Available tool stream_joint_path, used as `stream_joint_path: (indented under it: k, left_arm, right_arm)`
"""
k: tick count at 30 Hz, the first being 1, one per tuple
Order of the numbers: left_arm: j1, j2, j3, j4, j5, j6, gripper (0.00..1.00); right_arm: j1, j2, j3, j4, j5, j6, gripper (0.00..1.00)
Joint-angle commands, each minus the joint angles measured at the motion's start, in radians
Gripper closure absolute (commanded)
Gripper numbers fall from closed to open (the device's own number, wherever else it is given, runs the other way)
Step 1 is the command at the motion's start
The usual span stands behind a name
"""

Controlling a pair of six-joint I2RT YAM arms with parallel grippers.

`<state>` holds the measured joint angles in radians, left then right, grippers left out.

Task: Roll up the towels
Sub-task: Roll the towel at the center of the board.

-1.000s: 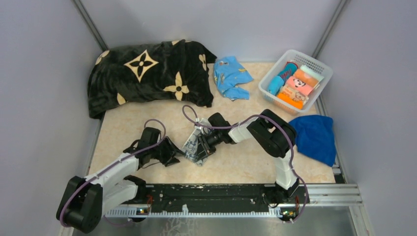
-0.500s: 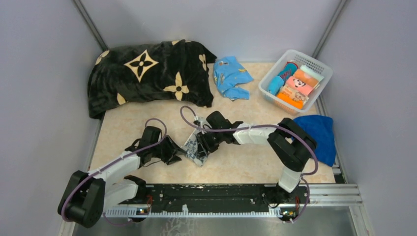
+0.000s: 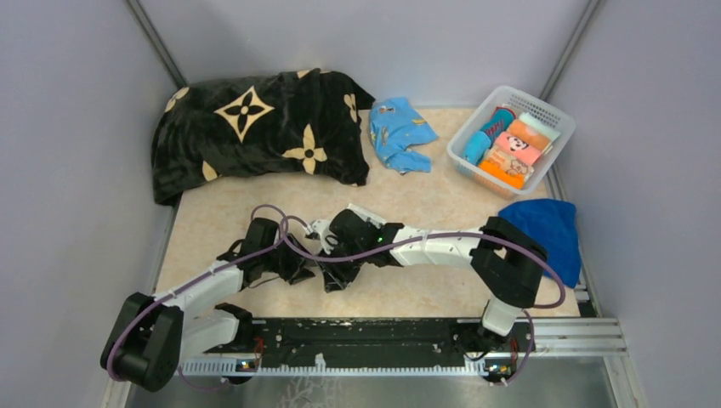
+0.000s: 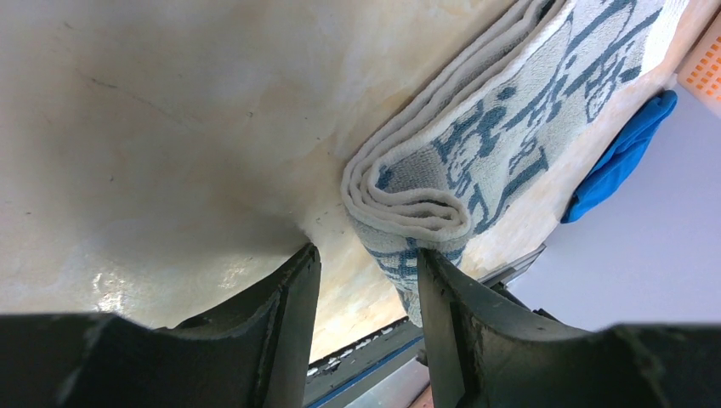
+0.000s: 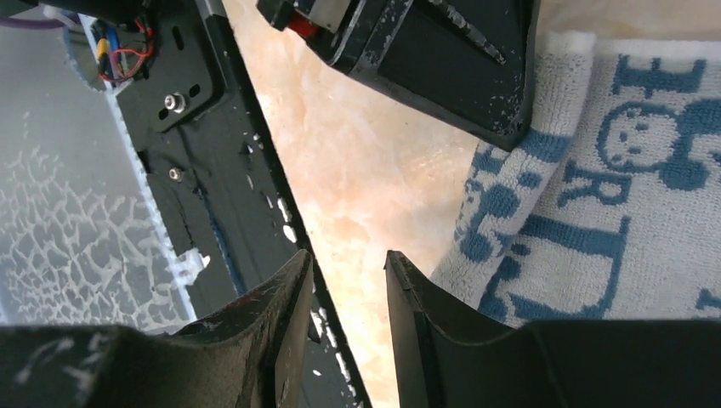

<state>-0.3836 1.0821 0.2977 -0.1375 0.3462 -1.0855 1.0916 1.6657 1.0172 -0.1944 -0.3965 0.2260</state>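
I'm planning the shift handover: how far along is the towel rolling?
Done: nothing loose looks fully rolled; the basket holds bundled cloths. In hand: the white printed towel is partly rolled, a spiral at one end, with the left gripper and right gripper open at its edge. Left: finishing it, then the crumpled turquoise towel and the royal-blue towel.

Beige table (image 3: 217, 217) carries black blanket (image 3: 255, 127), turquoise towel (image 3: 398, 132), basket (image 3: 548, 109), blue towel (image 3: 553, 234), printed towel (image 4: 510, 110)

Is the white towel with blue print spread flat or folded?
Folded: the left wrist view shows the white towel in several stacked layers curving at its end.
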Motion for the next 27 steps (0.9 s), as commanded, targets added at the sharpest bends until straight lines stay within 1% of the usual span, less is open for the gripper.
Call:
stream_joint_path:
  k: [1,6,15,21,27]
  left_arm:
    - [0.004,0.012,-0.033,-0.036,-0.050,0.004,0.47]
    - [0.003,0.011,-0.033,-0.036,-0.052,0.005,0.47]
    - [0.003,0.026,-0.030,-0.030,-0.056,0.011,0.47]
    - [0.004,0.040,-0.017,-0.031,-0.057,0.019,0.47]
    - [0.005,0.048,-0.014,-0.031,-0.064,0.021,0.47]
  right_arm:
    - [0.012,0.051,0.055,0.012,0.014,-0.030,0.62]
    - [0.012,0.080,0.090,-0.047,0.087,-0.054,0.62]
    - [0.012,0.056,0.102,-0.109,0.195,-0.068,0.62]
    - [0.011,0.064,0.103,-0.126,0.225,-0.074,0.62]
    - [0.011,0.031,0.101,-0.128,0.251,-0.086,0.63]
